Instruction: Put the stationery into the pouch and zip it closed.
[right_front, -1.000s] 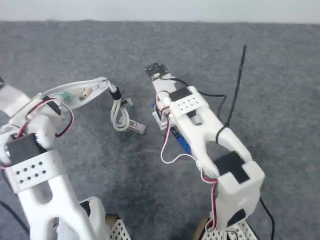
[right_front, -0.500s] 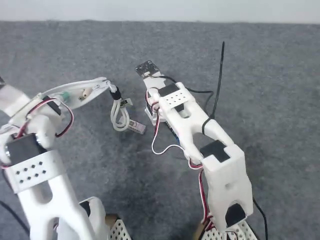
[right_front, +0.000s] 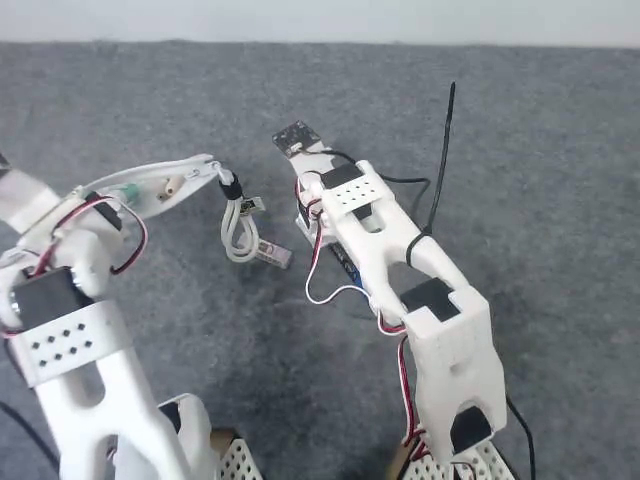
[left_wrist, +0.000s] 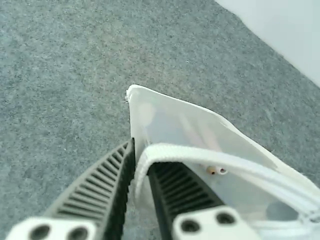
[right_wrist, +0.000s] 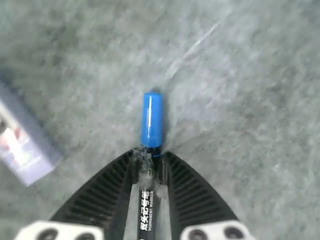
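While the left end effector (left_wrist: 139, 150) is clenched on the edge of the translucent pouch (left_wrist: 200, 135) — small items showing through its wall — the right end effector (right_wrist: 150, 156) grasps a blue-capped marker (right_wrist: 152, 120) above the grey tabletop (right_wrist: 240, 75), with a lilac block (right_wrist: 22, 142) lying nearby.

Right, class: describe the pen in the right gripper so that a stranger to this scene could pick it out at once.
On the grey mat, find the right gripper, whose dark ribbed jaws are shut on a thin pen. Its bright blue cap sticks out beyond them. The neighbouring pale block lies loose and is flat and boxy, not blue.
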